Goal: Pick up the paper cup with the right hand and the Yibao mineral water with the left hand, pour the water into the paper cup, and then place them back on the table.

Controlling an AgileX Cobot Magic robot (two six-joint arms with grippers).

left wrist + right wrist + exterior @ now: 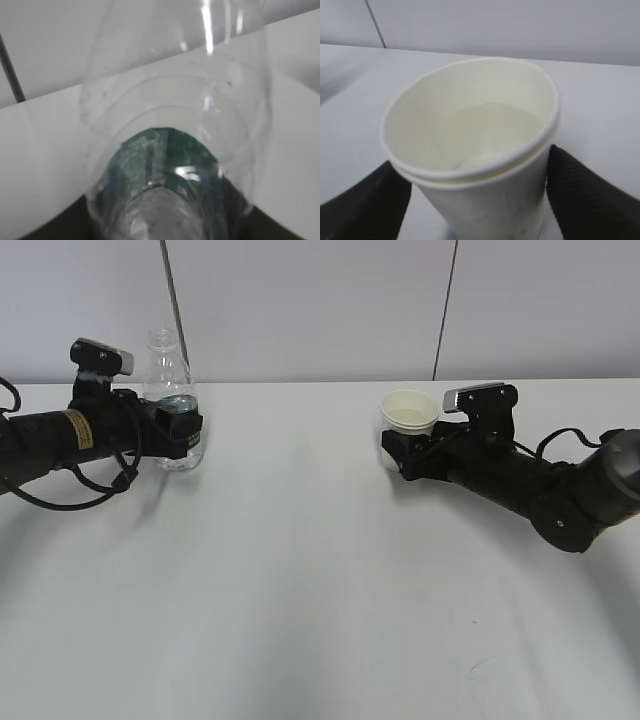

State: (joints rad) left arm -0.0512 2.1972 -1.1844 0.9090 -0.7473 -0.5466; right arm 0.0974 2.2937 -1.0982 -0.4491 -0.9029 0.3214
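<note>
The Yibao mineral water bottle (172, 368) stands upright at the far left of the table (320, 580), clear and capless, with its green label at gripper height. My left gripper (186, 430) is shut on its lower body. In the left wrist view the bottle (170, 120) fills the frame and the gripper (165, 222) shows only as dark fingers (55, 227) at the bottom corners. The paper cup (409, 412) is upright at the right with liquid inside. My right gripper (400, 452) is open around it. In the right wrist view the cup (470, 125) sits between both fingers (585, 195) of the gripper (477, 200).
A white wall with dark vertical seams (172, 290) runs behind the table. Black cables (70, 490) hang from the left arm onto the tabletop. The bare tabletop stretches between the two arms and toward the near edge.
</note>
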